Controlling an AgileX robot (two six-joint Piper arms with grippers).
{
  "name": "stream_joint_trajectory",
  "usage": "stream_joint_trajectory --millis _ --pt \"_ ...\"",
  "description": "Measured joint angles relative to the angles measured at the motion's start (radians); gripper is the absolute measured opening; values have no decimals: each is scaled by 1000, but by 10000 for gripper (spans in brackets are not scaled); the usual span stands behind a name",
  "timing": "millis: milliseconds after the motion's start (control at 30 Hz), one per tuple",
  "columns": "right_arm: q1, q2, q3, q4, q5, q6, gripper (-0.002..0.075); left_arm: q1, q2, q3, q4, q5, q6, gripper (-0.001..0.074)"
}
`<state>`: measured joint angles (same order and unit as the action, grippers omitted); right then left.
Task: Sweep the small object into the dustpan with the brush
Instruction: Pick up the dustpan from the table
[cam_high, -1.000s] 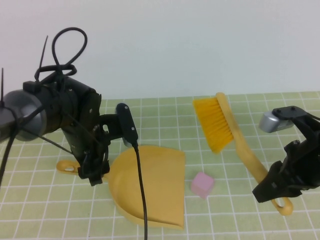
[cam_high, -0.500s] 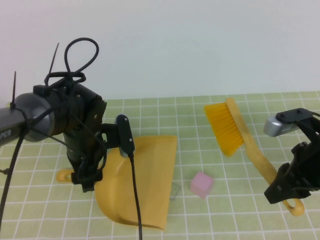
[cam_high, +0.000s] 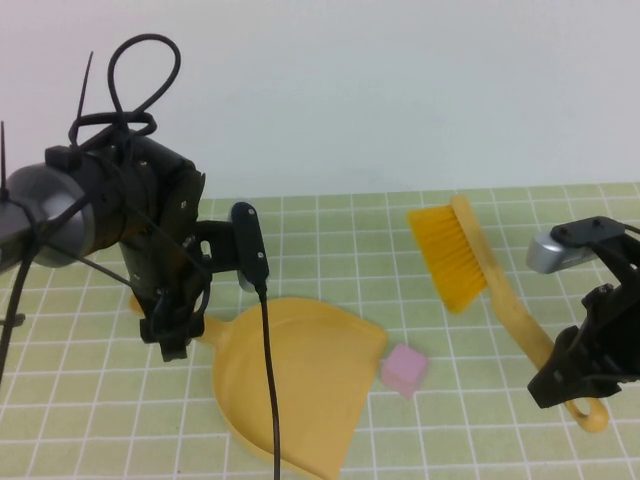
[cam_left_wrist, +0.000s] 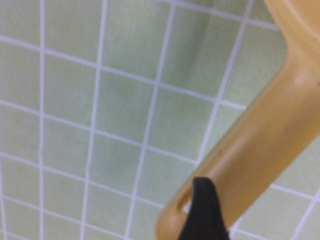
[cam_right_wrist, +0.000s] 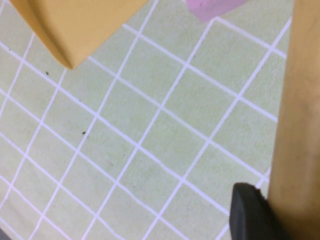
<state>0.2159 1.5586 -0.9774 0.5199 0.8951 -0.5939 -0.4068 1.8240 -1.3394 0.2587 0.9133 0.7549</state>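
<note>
Left tool (cam_high: 172, 340), well to the left of the small pink cube (cam_high: 404, 369): holding the looped handle of the yellow plastic dustpan (cam_high: 290, 390), one dark finger (cam_left_wrist: 202, 212) pressed against that handle in the left wrist view. Swung round within the last half second. Pan no longer tipped up with its mouth well short of the cube, but laid lower and flatter, with the lip now just beside the cube on its left, touching or nearly so; cannot tell which. Judged as the pan being set for the catch.

Right tool (cam_high: 565, 385), to the right of the cube and nearer the camera: closed on the handle end of the yellow plastic hand brush (cam_high: 470, 270), hardly moved over the same half second. Brush held off the surface, bristles up behind and to the right of the cube, well apart from it. Sweep itself not yet begun; likely next, bristles brought down on the cube's right side and drawn toward the pan.

Cube unmoved, resting on the green checked surface (cam_high: 100, 420) between pan lip and brush.

Pan: smooth, rigid, shallow scoop with raised side walls and a thin flat lip. Brush: long slim handle with a hanging loop, and a dense block of fine, soft-looking bristles. Cube: matt, soft-edged, probably light and easy to push. Surface: flat, pale green with a white grid.
</note>
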Motion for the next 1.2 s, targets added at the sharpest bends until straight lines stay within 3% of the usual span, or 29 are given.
stream_joint_trajectory --millis 967,1067,1200 --pt "0 0 0 0 47 0 169 0 46 0 21 -135 9 476" --pt "0 0 0 0 47 0 169 -2 46 0 17 -138 11 520" --pt "0 0 0 0 47 0 169 -2 46 0 8 -138 28 632"
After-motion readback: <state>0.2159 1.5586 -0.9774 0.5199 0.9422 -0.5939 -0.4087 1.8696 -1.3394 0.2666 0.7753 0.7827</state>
